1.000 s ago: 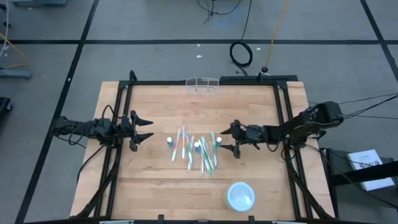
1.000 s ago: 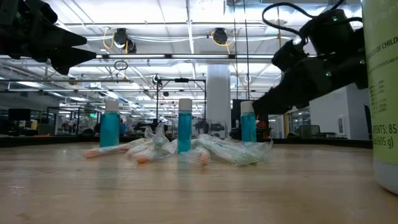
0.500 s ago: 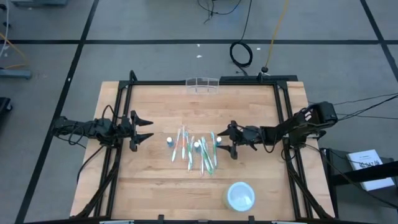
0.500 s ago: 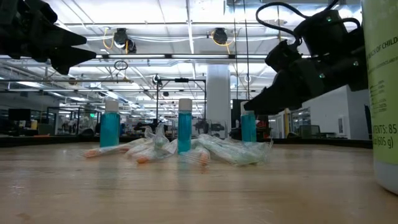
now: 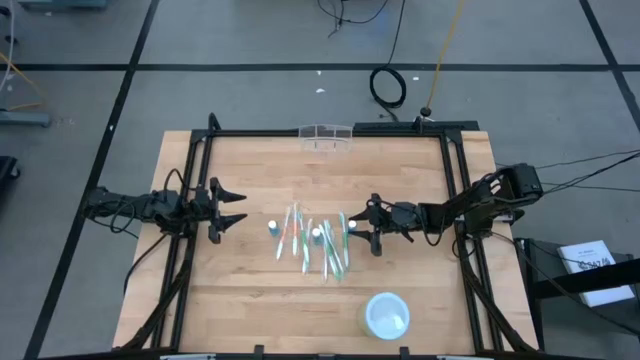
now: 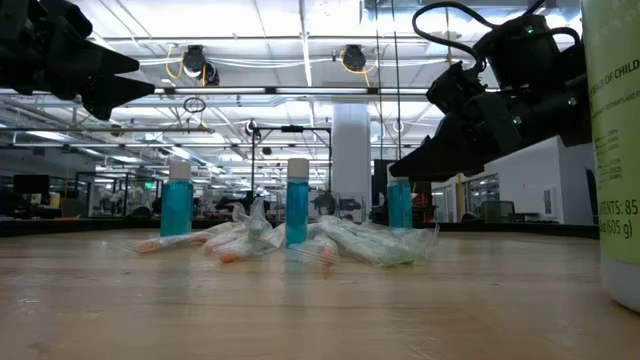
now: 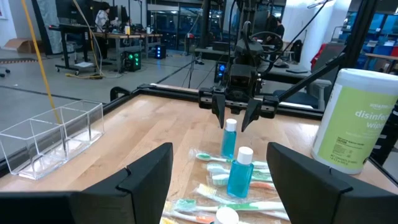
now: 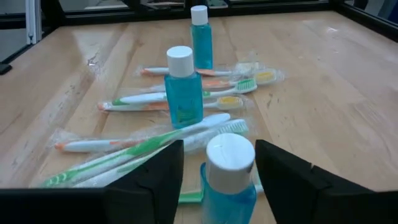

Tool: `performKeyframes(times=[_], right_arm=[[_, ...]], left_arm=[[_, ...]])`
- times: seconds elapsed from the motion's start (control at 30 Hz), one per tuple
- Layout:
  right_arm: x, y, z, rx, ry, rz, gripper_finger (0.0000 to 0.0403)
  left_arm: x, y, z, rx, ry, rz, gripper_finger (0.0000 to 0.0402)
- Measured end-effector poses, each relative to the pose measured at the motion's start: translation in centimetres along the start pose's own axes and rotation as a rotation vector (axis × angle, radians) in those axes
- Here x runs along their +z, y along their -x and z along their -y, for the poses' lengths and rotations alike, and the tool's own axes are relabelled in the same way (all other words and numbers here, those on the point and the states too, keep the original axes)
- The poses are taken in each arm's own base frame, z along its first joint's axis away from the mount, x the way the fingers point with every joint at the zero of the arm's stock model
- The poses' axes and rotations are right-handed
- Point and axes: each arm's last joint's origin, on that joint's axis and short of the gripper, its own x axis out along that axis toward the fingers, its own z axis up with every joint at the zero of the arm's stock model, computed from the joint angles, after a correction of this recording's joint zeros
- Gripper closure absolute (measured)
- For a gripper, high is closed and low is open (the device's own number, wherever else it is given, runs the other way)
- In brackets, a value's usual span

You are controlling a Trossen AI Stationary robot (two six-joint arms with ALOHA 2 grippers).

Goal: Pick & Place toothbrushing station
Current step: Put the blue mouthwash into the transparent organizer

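1. Right hand (image 5: 371, 231) advanced since a second ago, now straddling the nearest blue bottle (image 8: 229, 171) at the edge of the pile; fingers partly open, white cap sitting between them, nothing gripped yet.
2. Just past that bottle: two more blue bottles (image 8: 183, 86) standing among wrapped toothbrushes (image 8: 186, 102) on the table (image 5: 250, 290).
3. Left hand (image 5: 232, 208) unmoved on the far side of the pile, fingers open and empty, waiting.
4. Toothbrushing station (image 5: 326, 135) well apart from both hands, at the table's far edge, empty; seen from the left wrist as a clear divided holder (image 7: 51, 137).
5. Meaning of the advance, as a judgement: grasp of the near bottle looks imminent, with closing the fingers the likely next need, then a carry to the station.
6. White-lidded tub (image 5: 386, 315) off to the side, uninvolved.
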Motion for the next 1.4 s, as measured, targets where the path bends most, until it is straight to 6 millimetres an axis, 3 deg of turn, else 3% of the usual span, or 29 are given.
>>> performKeyframes(times=[0.43, 0.67, 1.0, 1.2, 1.4], right_arm=[[0.0, 0.0, 0.0, 0.000, 0.003, 0.000, 0.0305], [0.8, 0.0, -0.1, 0.004, 0.000, 0.081, 0.0299], [4.0, -0.1, 0.7, -0.045, 0.015, 0.341, 0.0311], [7.2, -2.0, 2.9, -0.098, 0.053, 0.350, 0.0297], [11.2, -3.6, 6.0, -0.194, 0.107, 0.326, 0.0309]], left_arm=[[0.0, 0.0, 0.0, 0.000, 0.000, 0.000, 0.0135], [0.0, 0.0, 0.0, 0.000, 0.000, 0.000, 0.0135], [0.3, 0.0, 0.0, -0.002, -0.056, 0.034, 0.0135], [0.5, 0.0, 0.0, -0.002, -0.085, 0.050, 0.0135], [0.7, 0.0, 0.0, 0.019, -0.113, 0.072, 0.0135]])
